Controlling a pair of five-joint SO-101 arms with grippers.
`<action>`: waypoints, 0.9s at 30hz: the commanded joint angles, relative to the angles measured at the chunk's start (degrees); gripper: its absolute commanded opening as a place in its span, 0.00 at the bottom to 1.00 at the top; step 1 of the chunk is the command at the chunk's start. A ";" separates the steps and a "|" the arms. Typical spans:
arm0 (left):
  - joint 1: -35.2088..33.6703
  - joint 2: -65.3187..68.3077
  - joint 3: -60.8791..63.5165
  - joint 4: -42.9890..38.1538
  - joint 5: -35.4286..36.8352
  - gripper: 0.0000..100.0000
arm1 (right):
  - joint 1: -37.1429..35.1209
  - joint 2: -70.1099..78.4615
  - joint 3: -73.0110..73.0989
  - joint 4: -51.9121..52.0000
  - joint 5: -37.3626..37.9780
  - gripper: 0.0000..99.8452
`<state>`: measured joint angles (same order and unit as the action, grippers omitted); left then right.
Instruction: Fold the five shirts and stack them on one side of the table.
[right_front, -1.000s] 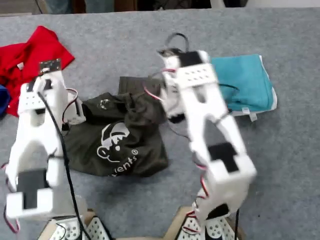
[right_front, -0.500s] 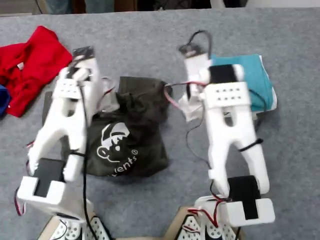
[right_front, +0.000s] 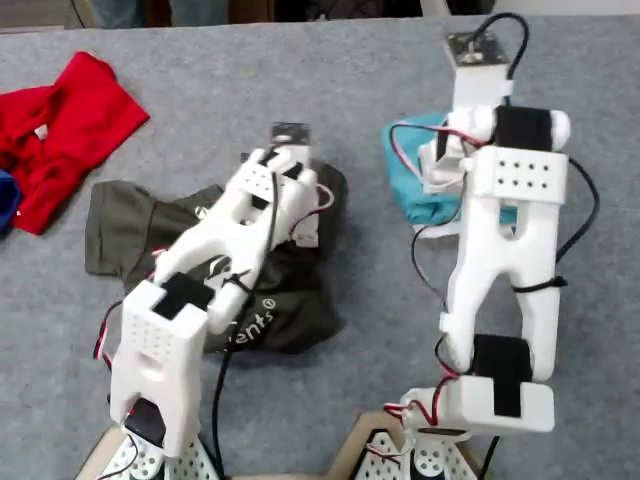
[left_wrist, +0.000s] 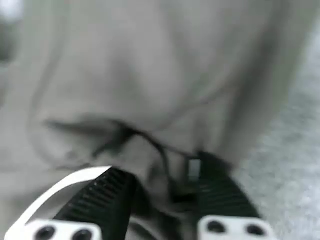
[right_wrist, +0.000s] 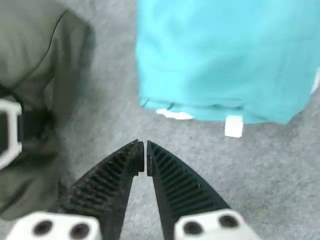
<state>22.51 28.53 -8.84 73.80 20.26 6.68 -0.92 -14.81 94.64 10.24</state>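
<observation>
the dark shirt (right_front: 295, 290) lies rumpled and unfolded in the middle of the grey table (right_front: 200, 70). its white print (right_front: 262, 322) faces up and one sleeve is spread out to the left. the left arm (right_front: 215, 250) slants across this shirt from its near left side toward its far edge. the left gripper (left_wrist: 160, 170) is down on the cloth there. its ribbed fingers (left_wrist: 107, 195) stand a little apart, closing on a bunched fold of the dark shirt between them.

the teal shirt (right_front: 405, 175) sits just right of the dark shirt, apart from it with a strip of bare table between. it is folded flat and has a small white tag (right_wrist: 233, 126) at the edge that faces the right gripper. the right arm (right_front: 505, 250) reaches over it and hides much of it in the high view. the right gripper (right_wrist: 145, 146) hangs over the bare strip, between the dark shirt and the teal one and nearer to the teal edge. its black fingers are pressed together tip to tip with nothing in them.

the red shirt (right_front: 70, 120) lies crumpled well to the far left of the dark shirt, not touching it. a bit of blue cloth (right_front: 5, 205) shows just beside the red shirt, farther left of the dark shirt, at the table's edge.
</observation>
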 joint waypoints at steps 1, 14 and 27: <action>0.57 -1.05 -3.91 7.21 -9.05 0.02 | 2.46 1.98 -7.96 -0.70 -0.26 0.02; -5.85 -50.29 27.65 25.32 -51.34 0.03 | -4.57 30.64 -36.44 5.10 -6.24 0.02; -30.46 -93.36 40.57 25.76 -49.49 0.38 | -29.27 50.07 -52.35 6.24 -9.05 0.24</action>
<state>-1.85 -59.21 31.96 99.47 -35.12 -17.05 48.92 -64.22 100.44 2.95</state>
